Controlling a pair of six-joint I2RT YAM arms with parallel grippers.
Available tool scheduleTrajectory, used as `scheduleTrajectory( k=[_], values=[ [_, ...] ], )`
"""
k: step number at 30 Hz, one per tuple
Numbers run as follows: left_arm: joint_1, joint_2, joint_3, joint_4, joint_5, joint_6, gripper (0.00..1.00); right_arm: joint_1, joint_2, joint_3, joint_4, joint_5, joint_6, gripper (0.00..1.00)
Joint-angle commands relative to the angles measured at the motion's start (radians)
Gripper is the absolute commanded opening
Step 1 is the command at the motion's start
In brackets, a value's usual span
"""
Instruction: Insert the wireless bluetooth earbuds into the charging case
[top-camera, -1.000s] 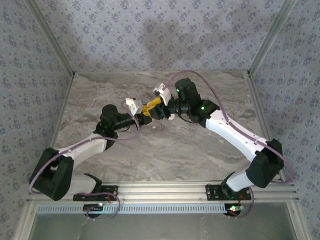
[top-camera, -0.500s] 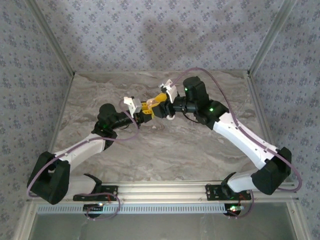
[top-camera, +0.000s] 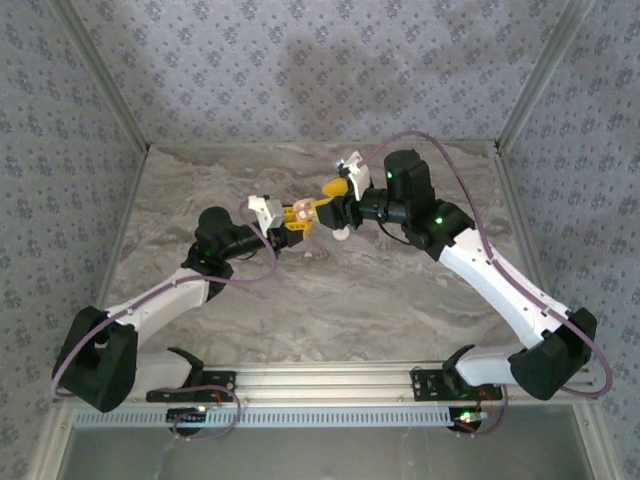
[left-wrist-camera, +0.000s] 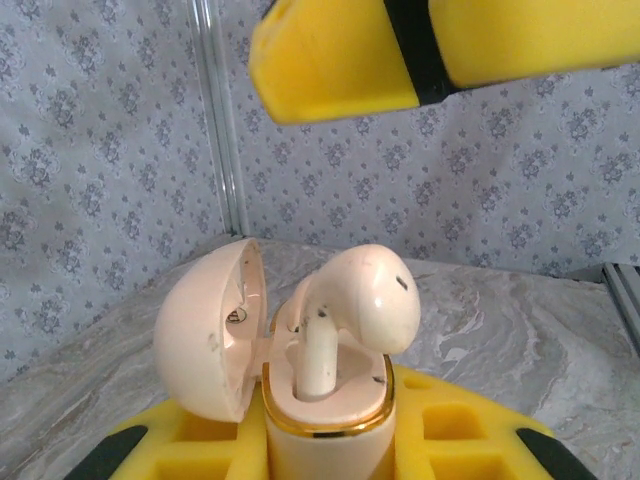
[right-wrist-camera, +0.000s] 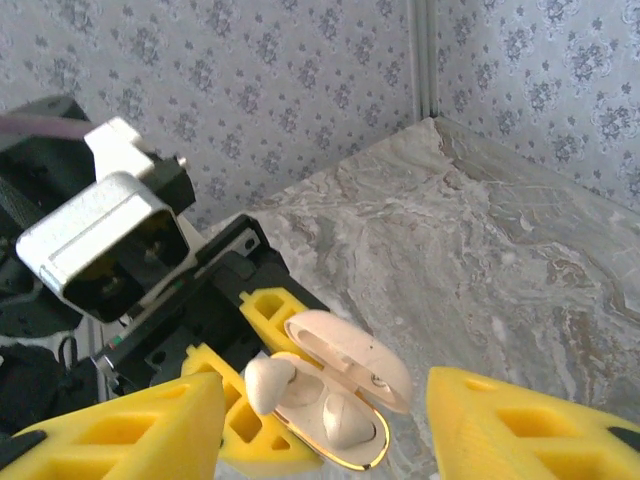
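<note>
The right hand (top-camera: 337, 191) has pulled back, fingers apart; the left hand (top-camera: 291, 215) clamps the open charging case (left-wrist-camera: 322, 438), its base cut off, earbuds (right-wrist-camera: 268, 384) inside.

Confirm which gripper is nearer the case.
Left. The left gripper is shut on the case, clamping its base with the lid open. The right gripper is open and close beside the case, not touching it.

An open case (left-wrist-camera: 325, 435), lid (left-wrist-camera: 205, 335) swung left, sat held between yellow fingers (left-wrist-camera: 195, 450), an earbud (left-wrist-camera: 362, 295) standing in it, another yellow finger (left-wrist-camera: 335, 55) above.
</note>
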Motion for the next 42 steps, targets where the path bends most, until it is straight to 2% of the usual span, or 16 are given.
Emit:
scheduleTrajectory(
  k=[1,7,14,23,32,42],
  values=[
    [-0.006,-0.027,0.035,-0.004,0.01,0.02,0.2,0.017,0.006,0.024,-0.046,-0.001,0.011,0.5],
    [-0.005,-0.024,0.035,-0.004,0.009,0.015,0.2,0.037,0.042,0.046,-0.069,-0.035,0.045,0.37],
    [-0.005,-0.024,0.037,-0.004,0.009,0.012,0.2,0.043,0.076,0.062,-0.055,-0.058,0.054,0.31],
    [-0.005,-0.027,0.038,-0.002,0.009,0.008,0.2,0.046,0.093,0.07,-0.062,-0.043,0.051,0.28],
    [-0.004,-0.032,0.042,-0.004,0.009,0.007,0.2,0.038,0.094,0.067,-0.104,0.057,0.043,0.26],
    [-0.007,-0.035,0.043,-0.004,0.014,0.001,0.2,0.039,0.116,0.085,-0.086,0.055,0.051,0.27]
  ],
)
